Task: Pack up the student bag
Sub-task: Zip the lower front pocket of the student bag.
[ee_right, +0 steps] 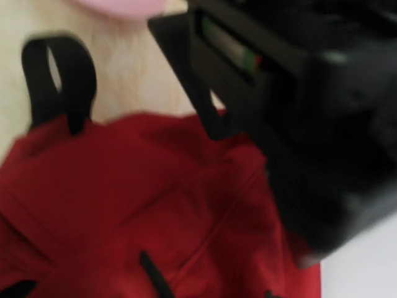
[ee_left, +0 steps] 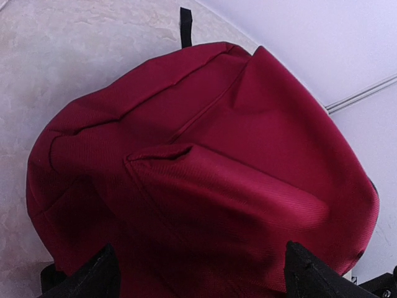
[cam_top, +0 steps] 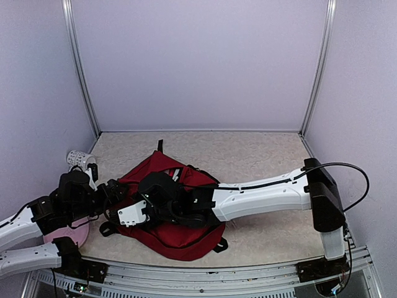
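Centre-left of the top view: student bag (cam_top: 180, 236) lies slumped on the table (cam_top: 260, 155), dark red, with its black hang loop (ee_left: 185, 25) at the far end. Left gripper (ee_left: 200, 276) is low at the bag's left edge, fingertips spread wide, gripping nothing. Right gripper (cam_top: 127, 213) is over the bag's middle; its wrist view is blurred, but its jaws are partly open; I cannot tell whether they are moving. Pink plate (cam_top: 67, 234) is at lower left.

No text, label or number is legible anywhere.
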Action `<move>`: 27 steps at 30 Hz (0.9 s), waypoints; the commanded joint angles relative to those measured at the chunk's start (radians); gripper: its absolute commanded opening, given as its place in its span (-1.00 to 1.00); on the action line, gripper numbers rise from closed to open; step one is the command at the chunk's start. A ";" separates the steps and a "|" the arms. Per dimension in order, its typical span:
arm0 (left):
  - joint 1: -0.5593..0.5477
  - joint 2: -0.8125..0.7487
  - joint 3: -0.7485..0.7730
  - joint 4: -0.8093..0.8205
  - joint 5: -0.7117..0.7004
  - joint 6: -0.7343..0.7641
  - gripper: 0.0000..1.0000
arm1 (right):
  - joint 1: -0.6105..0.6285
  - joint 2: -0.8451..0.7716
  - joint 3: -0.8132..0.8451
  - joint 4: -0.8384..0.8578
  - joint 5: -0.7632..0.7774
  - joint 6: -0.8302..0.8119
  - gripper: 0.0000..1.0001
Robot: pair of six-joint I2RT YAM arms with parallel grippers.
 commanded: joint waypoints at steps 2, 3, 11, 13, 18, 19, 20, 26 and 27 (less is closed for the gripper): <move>0.013 0.022 -0.041 0.066 0.001 -0.018 0.77 | 0.027 0.122 0.155 -0.086 0.224 -0.097 -0.21; 0.016 0.025 -0.047 0.082 0.005 -0.017 0.77 | 0.031 0.146 0.192 -0.099 0.248 -0.102 -0.27; 0.036 0.034 -0.071 0.124 0.042 0.011 0.77 | 0.048 0.217 0.204 -0.037 0.369 -0.235 -0.57; 0.042 0.033 -0.068 0.126 0.047 0.021 0.77 | 0.048 0.217 0.210 -0.015 0.383 -0.253 -0.75; 0.051 0.024 -0.064 0.138 0.064 0.038 0.76 | 0.040 0.198 0.249 -0.045 0.355 -0.172 -1.00; 0.051 0.022 -0.063 0.136 0.065 0.041 0.75 | 0.035 0.191 0.267 -0.068 0.340 -0.121 -1.00; 0.050 0.018 -0.061 0.137 0.066 0.043 0.75 | 0.026 0.182 0.287 -0.109 0.315 -0.049 -1.00; 0.051 -0.009 -0.043 0.184 0.076 0.111 0.75 | -0.080 0.078 0.320 -0.253 -0.071 0.440 -1.00; 0.051 -0.008 -0.035 0.193 0.078 0.133 0.75 | -0.100 0.061 0.307 -0.243 -0.151 0.511 -1.00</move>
